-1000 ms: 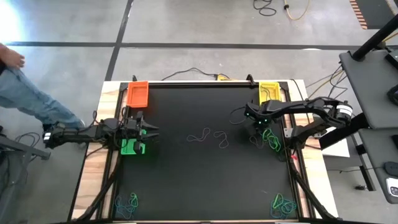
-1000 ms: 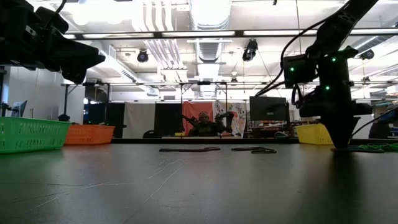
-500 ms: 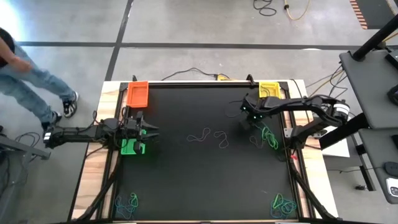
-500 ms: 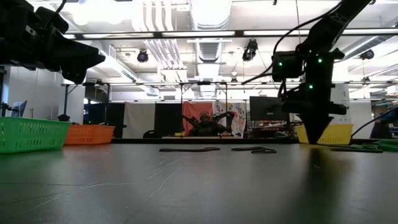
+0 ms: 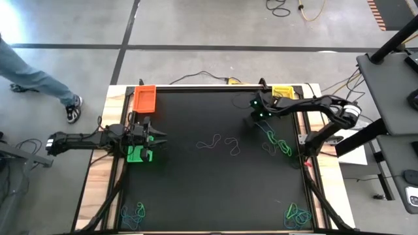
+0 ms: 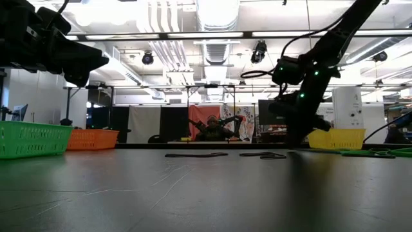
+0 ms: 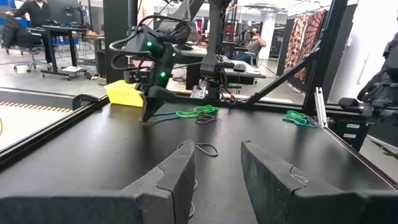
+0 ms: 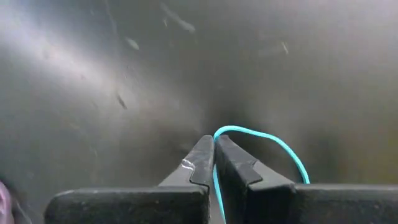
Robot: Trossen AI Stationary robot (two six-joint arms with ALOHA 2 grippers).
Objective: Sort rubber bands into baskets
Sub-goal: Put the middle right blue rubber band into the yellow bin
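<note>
My right gripper point(image 5: 251, 121) is low over the black mat point(image 5: 196, 189), left of a pile of green and blue rubber bands point(image 5: 277, 142), and is shut on a teal rubber band point(image 8: 273, 146). In the low view it leans over the mat point(image 6: 295, 140). My left gripper point(image 5: 155, 138) waits open and empty point(image 7: 217, 168) beside the green basket point(image 5: 139, 155) at the table's left edge. The orange basket point(image 5: 144, 98) stands at the far left. The yellow basket point(image 5: 282, 93) stands at the far right. My right gripper pinches the teal band between its two fingertips point(image 8: 214, 142), at one spot on the thin loop. The fingers come from above, slanting down toward the mat. The rest of the loop point(image 8: 292, 158) curves out beside the fingers; in the left wrist view it trails back toward the pile point(image 7: 177, 114).
Two dark bands point(image 5: 219, 142) lie in the middle of the mat. More band piles lie at the near left corner point(image 5: 132, 212) and the near right corner point(image 5: 297, 213). A person's leg point(image 5: 39, 81) is on the floor beyond the table's left side.
My right gripper has gone from the band pile at the right toward the table's far edge and left, tipping over as it went, and a teal band has come along with it out of the pile. The person has walked past on the left.
</note>
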